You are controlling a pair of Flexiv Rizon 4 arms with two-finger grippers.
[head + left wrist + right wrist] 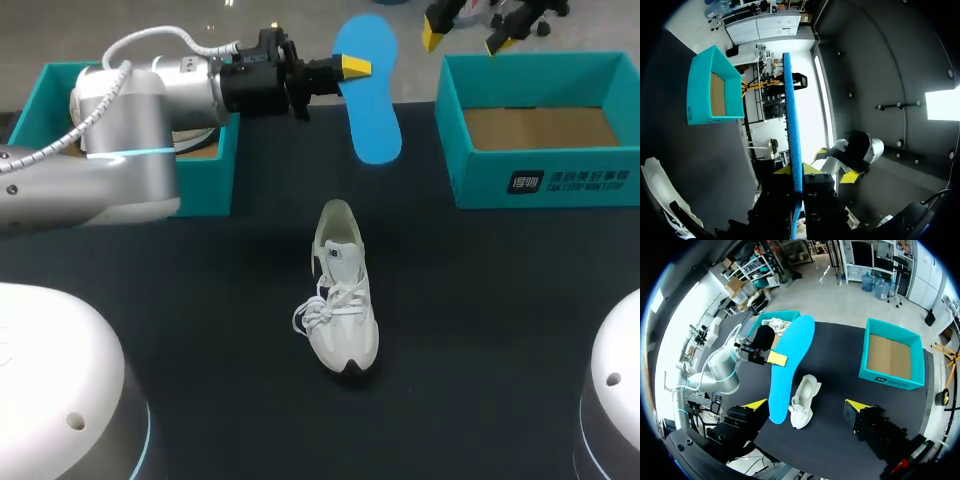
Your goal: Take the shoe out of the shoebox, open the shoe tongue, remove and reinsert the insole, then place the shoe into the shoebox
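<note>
A white sneaker stands on the dark table's middle, toe toward the front edge. My left gripper is shut on one edge of a blue insole, held in the air behind the shoe. In the left wrist view the insole shows edge-on between that gripper's yellow tips. My right gripper hangs open and holds nothing, high near the empty teal shoebox at the back right. From the right wrist view, the open gripper looks down on the insole, the sneaker and the shoebox.
A second teal box stands at the back left, partly hidden behind my left arm; in the right wrist view that box holds something white. Bare dark table surrounds the sneaker.
</note>
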